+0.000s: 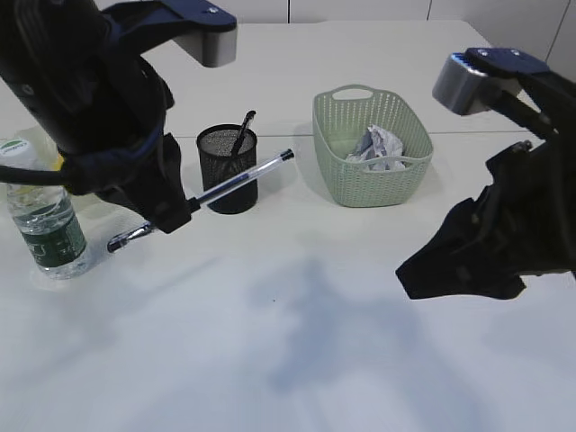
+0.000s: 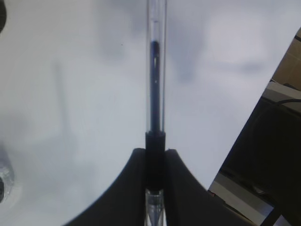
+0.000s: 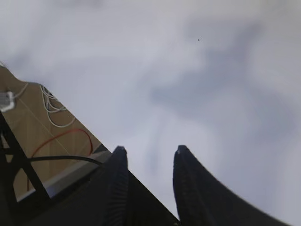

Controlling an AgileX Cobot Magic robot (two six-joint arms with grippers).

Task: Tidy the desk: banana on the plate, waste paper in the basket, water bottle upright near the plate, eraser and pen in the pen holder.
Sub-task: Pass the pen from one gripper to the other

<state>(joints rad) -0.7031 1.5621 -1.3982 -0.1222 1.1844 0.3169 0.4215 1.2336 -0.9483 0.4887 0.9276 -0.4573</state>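
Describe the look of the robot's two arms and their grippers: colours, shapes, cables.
Both arms are matte black. Each carries a grey box-shaped wrist camera housing with a blue top, the left arm's and the right arm's. A black cable loops along the left arm. The right gripper has two black, curved fingers tapering to rounded tips.

Lighting is bright, even and diffuse. Soft bluish-grey shadows mottle the white table (image 1: 297, 360), heaviest at the lower centre of the exterior view. Both wrist views are soft; the pen (image 2: 155, 94) blurs toward the upper frame. Dark arms in the exterior view lack detail, no harsh glare
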